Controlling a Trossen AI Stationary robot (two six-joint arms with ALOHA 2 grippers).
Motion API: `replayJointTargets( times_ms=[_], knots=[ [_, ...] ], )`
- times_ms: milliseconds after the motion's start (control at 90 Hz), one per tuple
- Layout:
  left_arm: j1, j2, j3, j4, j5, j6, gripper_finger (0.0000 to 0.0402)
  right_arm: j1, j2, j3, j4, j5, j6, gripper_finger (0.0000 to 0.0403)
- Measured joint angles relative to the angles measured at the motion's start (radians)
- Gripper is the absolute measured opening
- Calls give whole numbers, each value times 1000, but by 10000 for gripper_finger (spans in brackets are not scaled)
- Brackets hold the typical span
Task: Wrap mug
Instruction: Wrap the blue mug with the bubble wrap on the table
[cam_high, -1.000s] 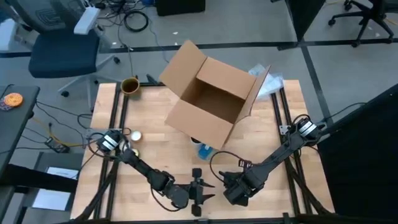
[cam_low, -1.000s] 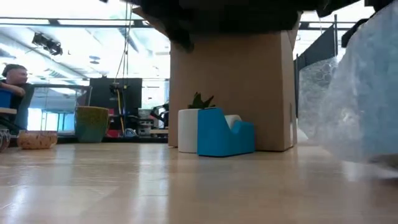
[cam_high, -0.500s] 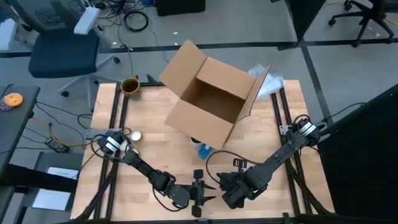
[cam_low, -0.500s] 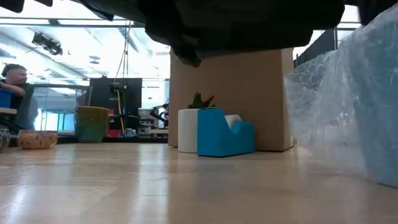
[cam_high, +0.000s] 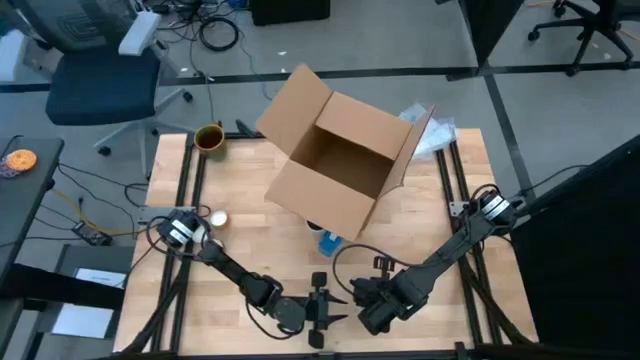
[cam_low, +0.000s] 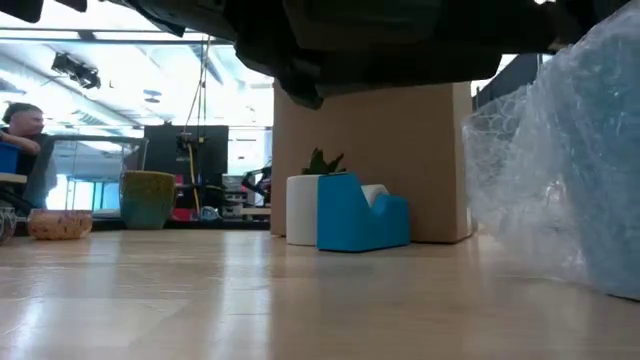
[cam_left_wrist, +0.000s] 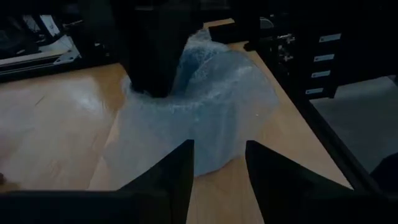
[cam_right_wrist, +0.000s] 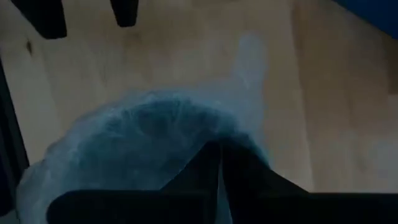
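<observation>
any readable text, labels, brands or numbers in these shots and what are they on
None can be read.
Small white labels on the dark frame beside the table in the left wrist view: too blurred to read.
Cardboard box, blue tape dispenser, bubble wrap: no visible print.

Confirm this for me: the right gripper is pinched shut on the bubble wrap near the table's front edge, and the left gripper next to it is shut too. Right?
Not quite. The right gripper is shut on the bubble wrap, as the right wrist view shows. But the left gripper is open: in the left wrist view its two fingers stand apart, with the wrap showing between them. Both sit near the table's front edge in the high view.
</observation>
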Motion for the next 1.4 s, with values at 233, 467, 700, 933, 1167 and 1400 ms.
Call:
replayJointTargets(
  times_ms=[233, 467, 700, 933, 1167, 1400],
  knots=[
    [0, 0, 0, -2, 0, 2, 131, 8, 1, -8, 22, -30, 0, 0],
    [0, 0, 0, -3, 0, 2, 131, 21, 3, -9, 30, -46, 3, 0],
    [0, 0, 0, -20, 0, 2, 131, 24, 4, -9, 44, -56, 0, 3],
    [0, 0, -1, -24, 0, 2, 131, 26, 4, -10, 48, -46, 0, 3],
    [0, 0, -1, -41, -1, 2, 131, 22, 3, -48, 53, -88, 28, 14],
    [0, 0, -1, -141, -1, 6, 131, 24, 3, -38, 39, -130, -1, 50]
  ],
)
